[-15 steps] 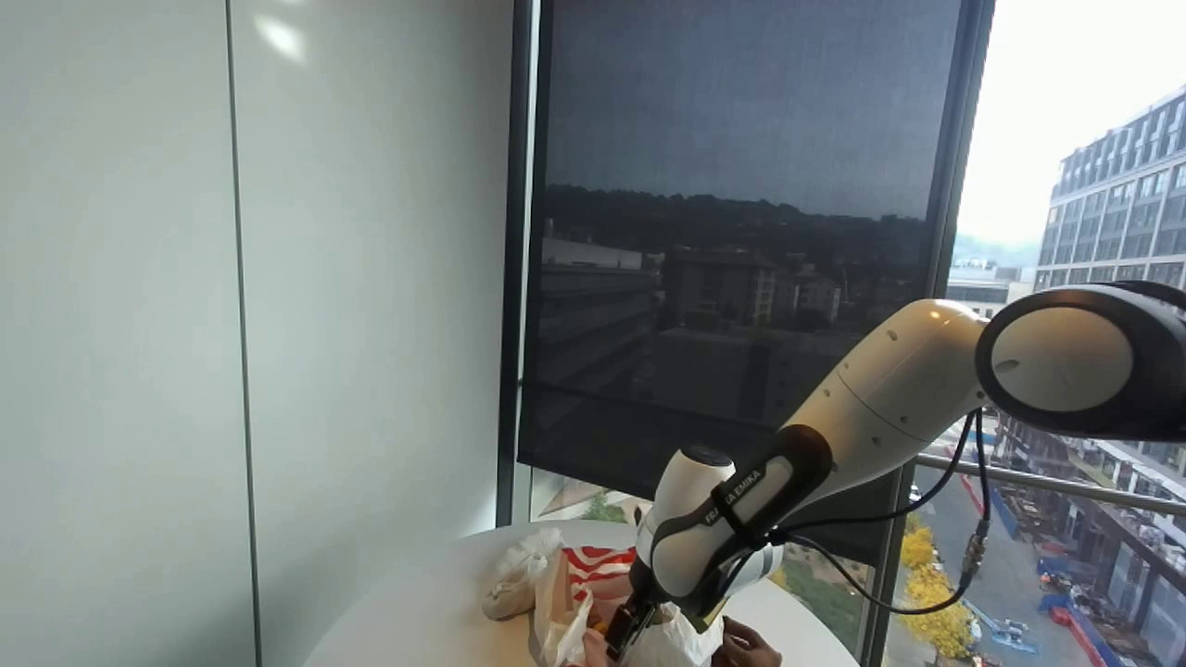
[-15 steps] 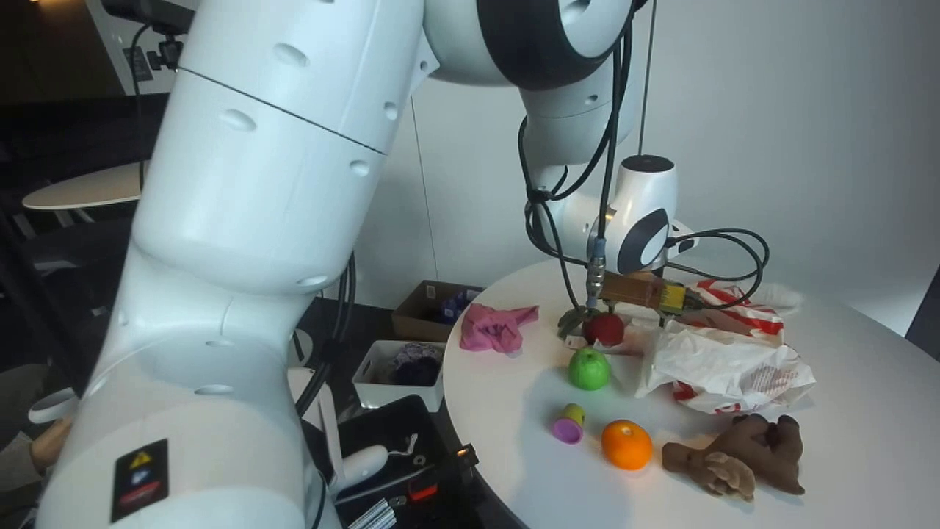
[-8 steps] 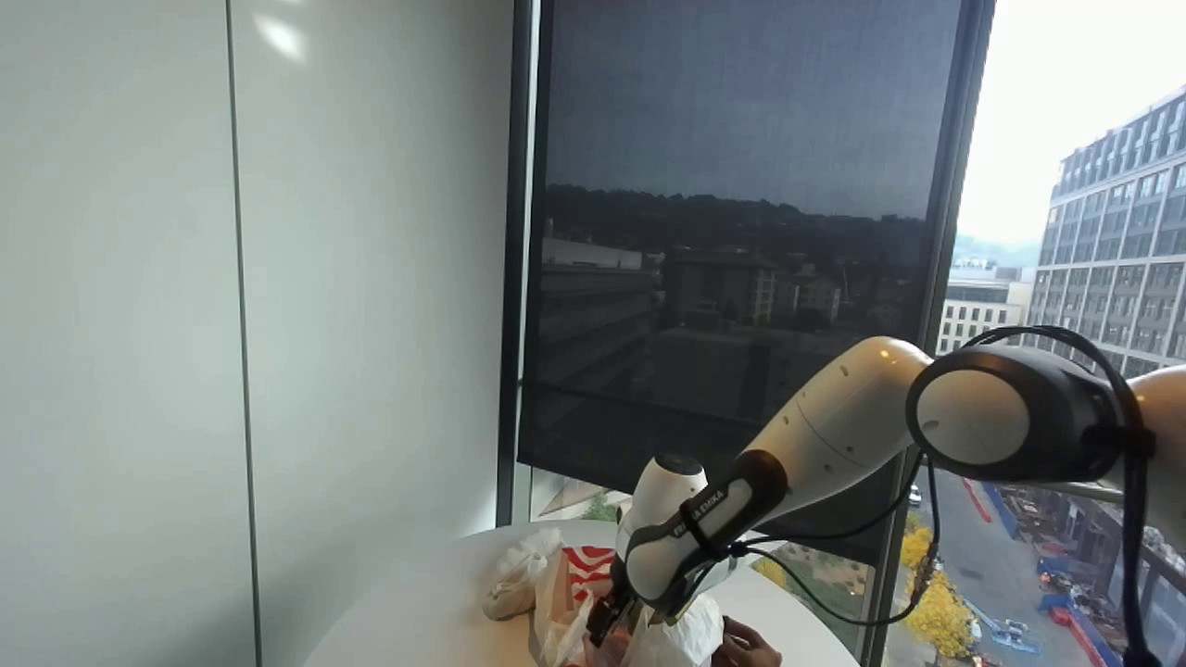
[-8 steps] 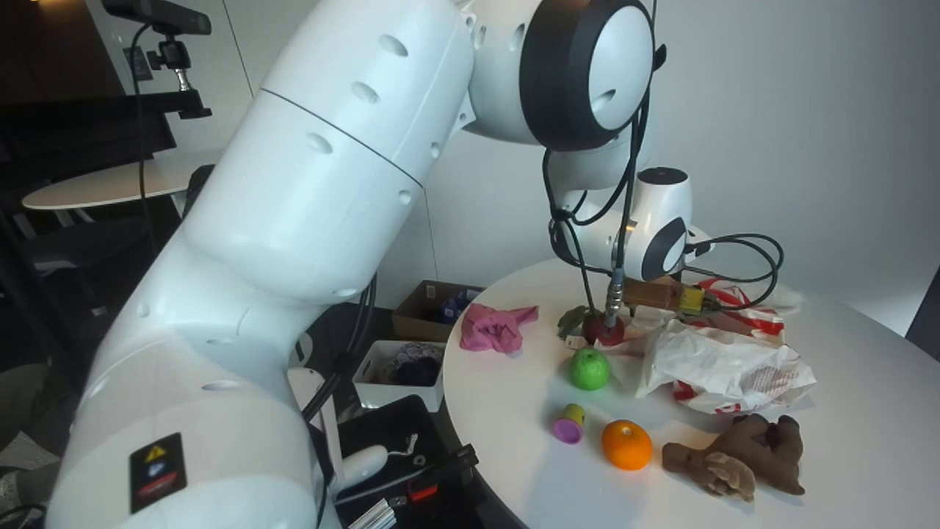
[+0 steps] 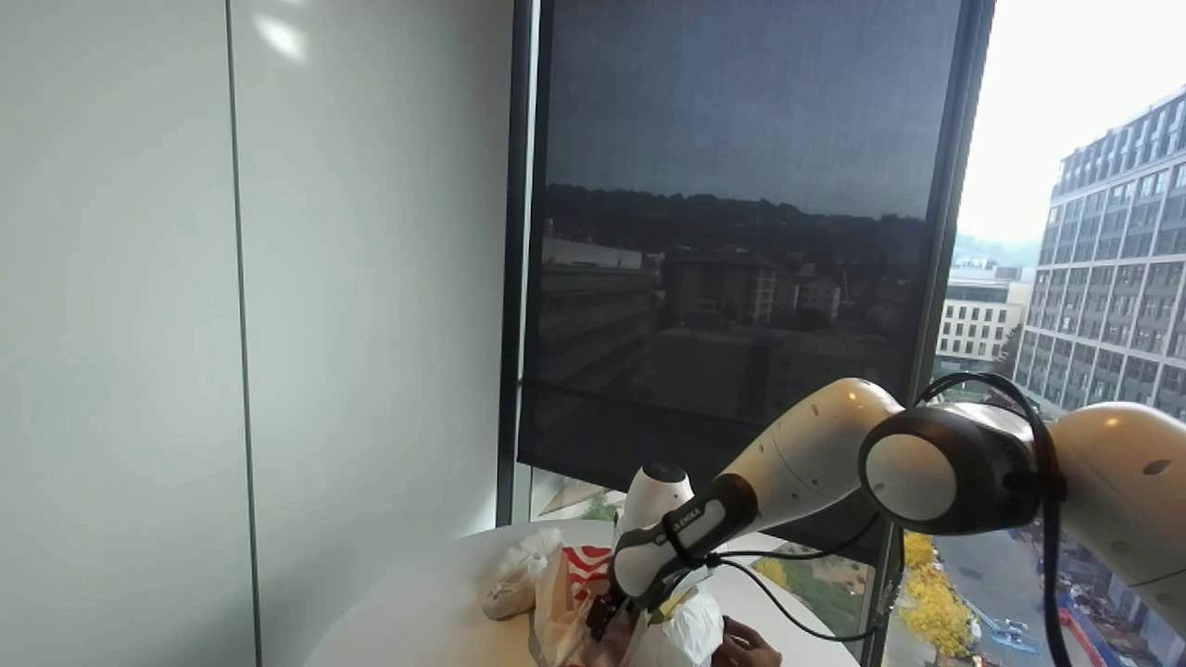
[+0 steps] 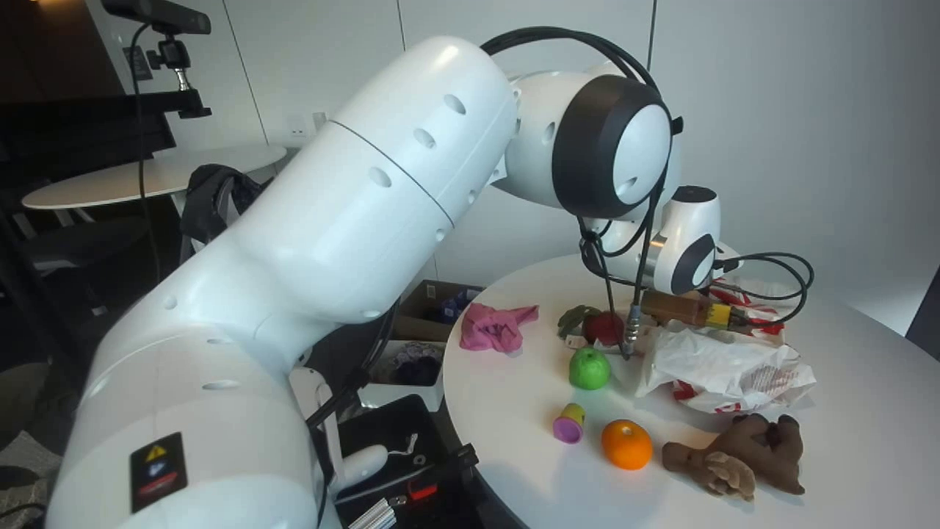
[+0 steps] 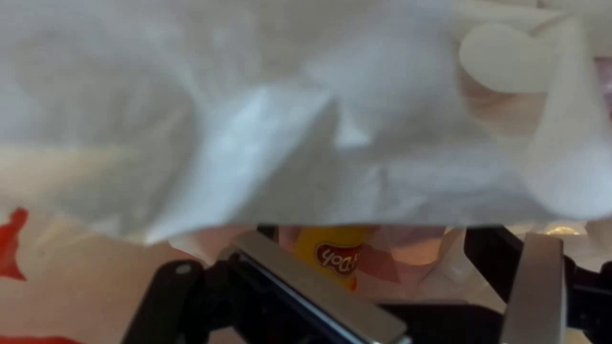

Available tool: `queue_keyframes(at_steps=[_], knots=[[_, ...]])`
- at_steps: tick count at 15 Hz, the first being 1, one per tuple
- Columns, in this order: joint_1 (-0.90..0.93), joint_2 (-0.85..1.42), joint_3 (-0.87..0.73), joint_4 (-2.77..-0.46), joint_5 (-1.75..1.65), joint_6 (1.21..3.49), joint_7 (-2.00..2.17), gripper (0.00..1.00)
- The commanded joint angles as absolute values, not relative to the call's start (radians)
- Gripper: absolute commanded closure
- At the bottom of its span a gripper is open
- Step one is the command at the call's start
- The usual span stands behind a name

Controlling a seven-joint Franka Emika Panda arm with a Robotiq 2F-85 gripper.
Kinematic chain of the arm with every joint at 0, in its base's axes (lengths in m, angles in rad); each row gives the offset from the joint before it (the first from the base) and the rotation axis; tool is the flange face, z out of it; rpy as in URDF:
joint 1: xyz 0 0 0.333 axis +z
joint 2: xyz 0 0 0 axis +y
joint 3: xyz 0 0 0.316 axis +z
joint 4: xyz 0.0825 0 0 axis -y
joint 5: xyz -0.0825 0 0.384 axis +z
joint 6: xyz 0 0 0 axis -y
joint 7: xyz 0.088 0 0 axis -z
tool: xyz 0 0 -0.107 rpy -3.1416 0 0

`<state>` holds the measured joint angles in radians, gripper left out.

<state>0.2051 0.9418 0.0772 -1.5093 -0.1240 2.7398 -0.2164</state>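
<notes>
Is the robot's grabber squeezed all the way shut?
No, in the wrist view the gripper stands open, its fingers apart, with a yellow thing showing past them.

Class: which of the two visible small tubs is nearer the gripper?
The yellow Doh-labelled tub, showing between the fingers in the wrist view; the purple-ended tub is out on the table near the orange.

I count one red-and-white bag (image 6: 723,371) and, just beside it, one pale bundle (image 5: 519,576). Near the bag I find one brown plush toy (image 6: 742,447), one orange (image 6: 626,444), one green fruit (image 6: 590,369), one red round thing (image 6: 599,328); farther from the bag, one purple-ended tub (image 6: 569,425); well apart from it, one pink cloth (image 6: 496,328). Past the bag's edge shows one yellow can marked "Doh" (image 7: 336,258); at the bag I have two fingers (image 7: 535,291).
</notes>
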Motion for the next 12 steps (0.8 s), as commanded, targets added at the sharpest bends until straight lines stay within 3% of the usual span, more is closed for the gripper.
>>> queue_keyframes(at_steps=[1,12], knots=[[0.219,1.035,0.051,-1.331,-0.139,2.69,-0.162,0.0],[0.244,1.226,0.046,-1.044,-0.131,2.586,-0.095,0.0]])
